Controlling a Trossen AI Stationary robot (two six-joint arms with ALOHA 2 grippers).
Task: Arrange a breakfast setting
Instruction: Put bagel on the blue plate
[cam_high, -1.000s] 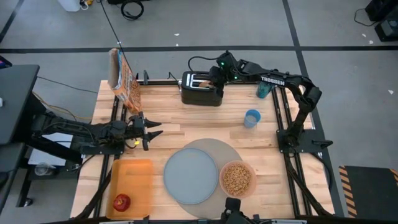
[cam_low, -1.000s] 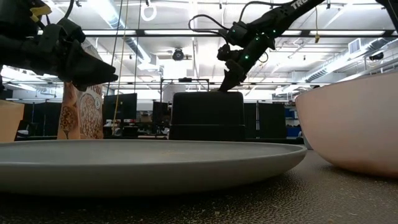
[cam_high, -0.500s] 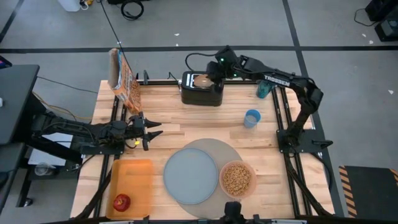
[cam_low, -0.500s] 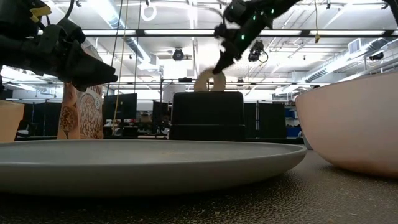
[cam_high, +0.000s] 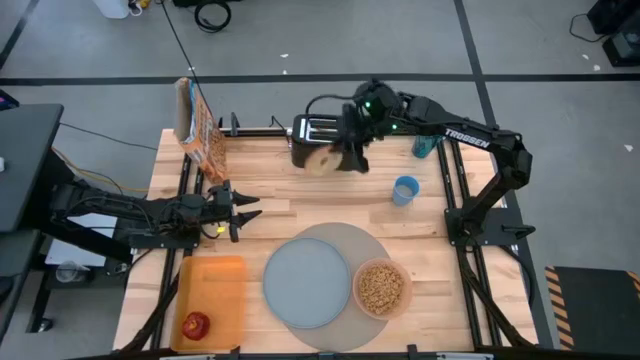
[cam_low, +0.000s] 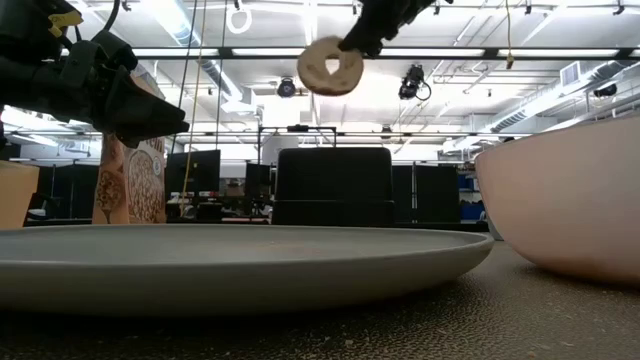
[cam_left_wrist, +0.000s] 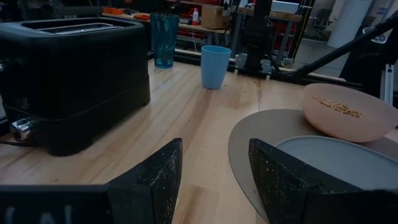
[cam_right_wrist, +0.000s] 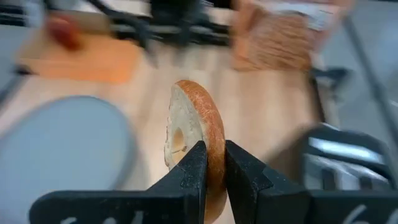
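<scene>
A: Starting nearest the front edge, what is lying there?

B: The pink bowl (cam_high: 381, 288) is sitting on the grey mat (cam_high: 362, 247), touching the grey plate (cam_high: 306, 282). The red apple (cam_high: 196, 325) is resting on the orange tray (cam_high: 212, 290), off to the left.

A: And the left gripper (cam_high: 243, 214)?

B: It is hovering over the bare table beyond the tray's far end, its fingers (cam_left_wrist: 281, 177) standing apart and holding nothing.

A: Farther back?

B: The right gripper (cam_right_wrist: 211, 169) is pinching the bagel (cam_low: 331, 66) by its edge, holding it high in the air just in front of the black toaster (cam_high: 318, 132).

A: So which step is this?

B: It appears the bagel is being carried toward the setting. Next, the arm is probably needing to swing it over the plate, lower it, and only then part its fingers.
</scene>
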